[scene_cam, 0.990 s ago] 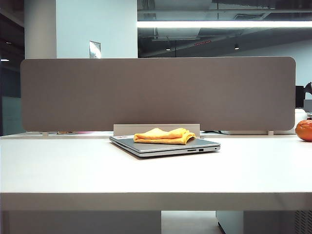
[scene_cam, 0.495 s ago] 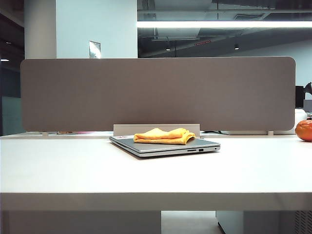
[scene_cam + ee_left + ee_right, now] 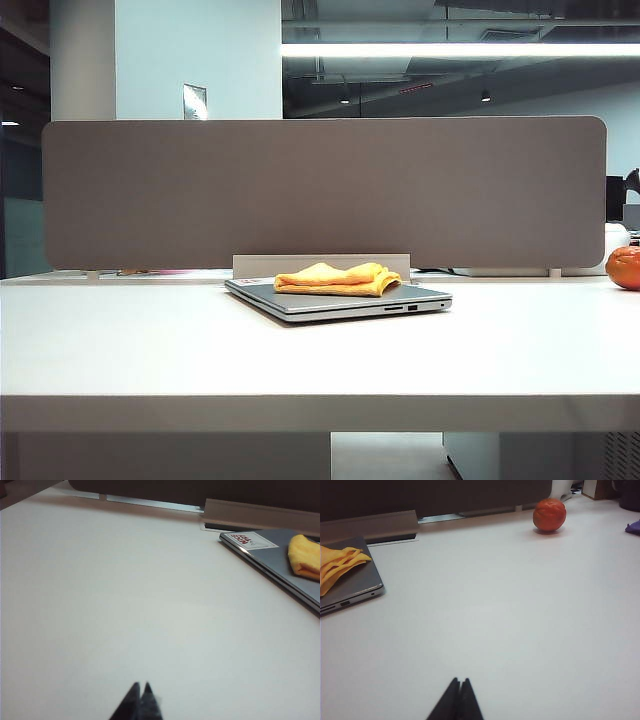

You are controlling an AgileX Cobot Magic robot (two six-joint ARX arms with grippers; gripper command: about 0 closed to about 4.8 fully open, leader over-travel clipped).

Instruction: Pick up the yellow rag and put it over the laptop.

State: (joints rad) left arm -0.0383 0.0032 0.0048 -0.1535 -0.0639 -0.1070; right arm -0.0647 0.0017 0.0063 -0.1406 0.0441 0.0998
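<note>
1. Table (image 3: 150,350): broad white top, seen from its near edge; a grey divider panel (image 3: 320,190) stands along the far side.
2. Laptop (image 3: 330,300): thin, silver-grey, lid shut, lying flat at the table's middle toward twelve o'clock, ports on the near side edge. A white sticker (image 3: 252,540) marks its far corner at about ten o'clock.
3. Yellow rag (image 3: 338,279): folded and rumpled, resting on the laptop lid, covering only part of it.
4. Orange ball (image 3: 624,267): round, at about two o'clock from the laptop, well apart from it, at the table's right end.
5. Left gripper (image 3: 140,687): dark fingertips pressed together, holding nothing, low over bare table at about eight o'clock from the laptop.
6. Right gripper (image 3: 460,682): fingertips likewise closed and empty, over bare table at about four o'clock from the laptop.
7. Purple scrap (image 3: 633,527): at the table's far right edge, too little showing to identify.
</note>
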